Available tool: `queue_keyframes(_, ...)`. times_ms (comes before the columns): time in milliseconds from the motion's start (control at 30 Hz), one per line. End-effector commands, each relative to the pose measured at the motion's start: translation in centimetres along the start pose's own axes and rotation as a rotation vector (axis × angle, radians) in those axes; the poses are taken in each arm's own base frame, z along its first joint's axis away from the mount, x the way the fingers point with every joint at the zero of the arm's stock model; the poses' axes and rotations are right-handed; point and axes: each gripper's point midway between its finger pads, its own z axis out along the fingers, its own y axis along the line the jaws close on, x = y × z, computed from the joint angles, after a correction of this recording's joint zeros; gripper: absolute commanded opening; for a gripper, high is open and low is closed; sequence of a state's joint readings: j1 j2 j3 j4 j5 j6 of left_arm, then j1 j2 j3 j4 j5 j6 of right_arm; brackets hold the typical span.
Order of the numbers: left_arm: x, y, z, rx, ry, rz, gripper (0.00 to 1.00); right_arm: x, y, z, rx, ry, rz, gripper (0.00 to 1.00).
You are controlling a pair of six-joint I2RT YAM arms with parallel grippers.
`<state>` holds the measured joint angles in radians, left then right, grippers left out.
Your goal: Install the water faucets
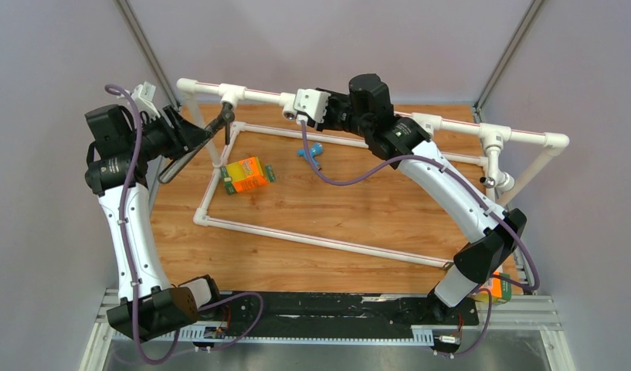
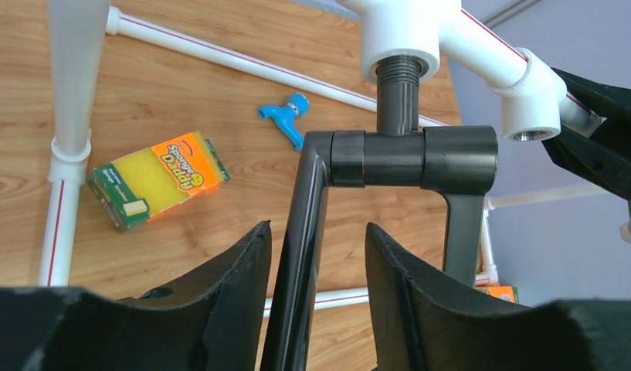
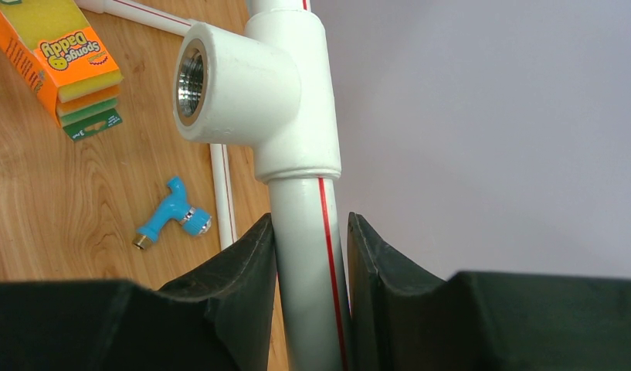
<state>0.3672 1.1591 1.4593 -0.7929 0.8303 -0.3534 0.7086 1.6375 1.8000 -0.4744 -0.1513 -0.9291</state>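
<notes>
Loosely, the left fingers [image 2: 227, 286] stand apart on either side of the dark faucet [image 2: 389, 158], straddling its long tube without closing on it; a gap shows on each side of the tube. The faucet's short threaded stem sits in the mouth of a tee socket [image 2: 401, 39] on the top rail of the white pipe frame [image 1: 258, 95], above the far-left corner of the worktop [image 1: 335, 216]. Its tube hangs from the body down between the fingers.

The right fingers [image 3: 235, 278] are closed on the frame's upper rail [image 3: 308, 255], a white pipe with a thin red stripe, one pad against each side. Just beyond that grip the same pipe carries an empty tee socket [image 3: 235, 85], whose metal thread shows inside the opening.

Below the rail, the blue faucet [image 1: 312, 151] lies on its side on the worktop, near the far edge and about midway along it, touching nothing. To its left, toward the far-left corner, lies an orange and green sponge pack [image 1: 246, 175], well apart from the blue faucet and inside the frame's lower pipes, which rest on the wood.
</notes>
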Motion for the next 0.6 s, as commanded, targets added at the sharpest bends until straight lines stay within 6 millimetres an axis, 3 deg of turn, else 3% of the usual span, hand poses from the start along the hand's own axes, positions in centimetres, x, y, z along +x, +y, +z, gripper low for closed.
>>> queue_keyframes(0, 0.1, -0.3, -0.2, 0.021, 0.007, 0.043, 0.46, 0.6, 6.8, 1.7, -0.201, 0.019, 0.133, 0.00)
queue_keyframes(100, -0.5, -1.3, -0.9, 0.038, -0.018, 0.092, 0.19, 0.7, 6.9, 1.8, -0.206, 0.019, 0.134, 0.00)
queue_keyframes(200, -1.4, -2.4, -1.5, 0.050, -0.054, 0.133, 0.00, 0.6, 6.8, 1.8, -0.203, 0.017, 0.135, 0.00)
queue_keyframes(467, -4.2, -4.3, -4.0, -0.058, -0.199, 0.339, 0.00, 0.4, 6.7, 1.8, -0.202, 0.012, 0.136, 0.00)
queue_keyframes(567, -4.2, -5.8, -4.1, -0.056, -0.227, 0.426, 0.00, 0.5, 6.7, 1.8, -0.203, 0.013, 0.138, 0.00)
